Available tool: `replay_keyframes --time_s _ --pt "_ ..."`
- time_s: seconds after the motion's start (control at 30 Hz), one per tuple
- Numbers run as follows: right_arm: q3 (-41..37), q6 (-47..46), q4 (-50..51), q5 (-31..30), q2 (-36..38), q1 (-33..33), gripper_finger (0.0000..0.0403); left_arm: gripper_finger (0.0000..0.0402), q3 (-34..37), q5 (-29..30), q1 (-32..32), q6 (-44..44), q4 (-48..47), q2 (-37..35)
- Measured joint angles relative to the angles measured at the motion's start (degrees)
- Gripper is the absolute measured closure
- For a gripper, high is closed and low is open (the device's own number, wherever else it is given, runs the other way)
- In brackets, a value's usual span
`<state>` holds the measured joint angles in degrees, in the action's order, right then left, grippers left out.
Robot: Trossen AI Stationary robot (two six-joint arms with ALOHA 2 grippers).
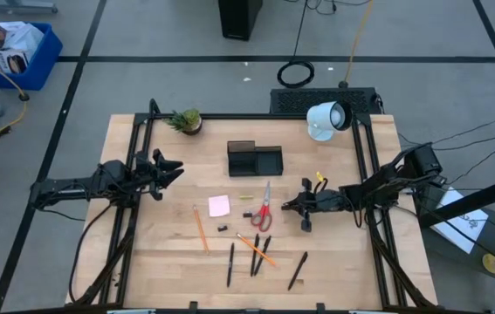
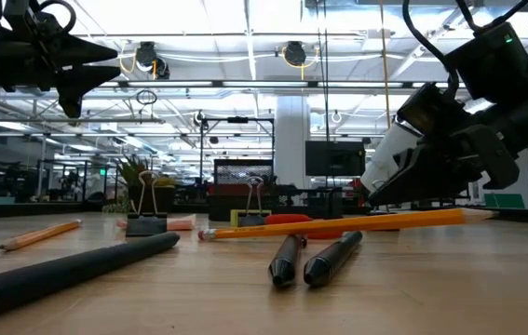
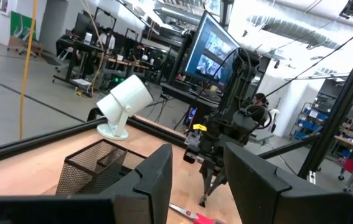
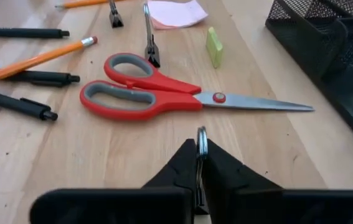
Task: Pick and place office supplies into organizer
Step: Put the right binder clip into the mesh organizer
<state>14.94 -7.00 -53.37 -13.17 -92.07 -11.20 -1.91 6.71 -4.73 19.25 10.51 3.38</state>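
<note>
Gripping a small metal clip (image 4: pixel 202 144), right fingers (image 4: pixel 188 163) hover beside scissors (image 4: pixel 157 93); left fingers (image 3: pixel 157 174) released

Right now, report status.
Right gripper shut on a binder clip, beside the scissors. Left gripper open, raised. Organizer path clear.

Site: I see a robotics lab | grey taped floor (image 1: pixel 142 35) | monitors (image 3: pixel 210 46) | equipment racks (image 2: pixel 240 172) | ceiling strip lights (image 2: pixel 245 37)
</note>
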Motion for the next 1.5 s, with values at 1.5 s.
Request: replay_keyframes --time_s 1.5 --pt "26.85 10.71 -3.39 -0.11 -7.64 12.27 0.0397 0.0254 0.04 2.43 -0.02 0.11 -0.39 0.00"
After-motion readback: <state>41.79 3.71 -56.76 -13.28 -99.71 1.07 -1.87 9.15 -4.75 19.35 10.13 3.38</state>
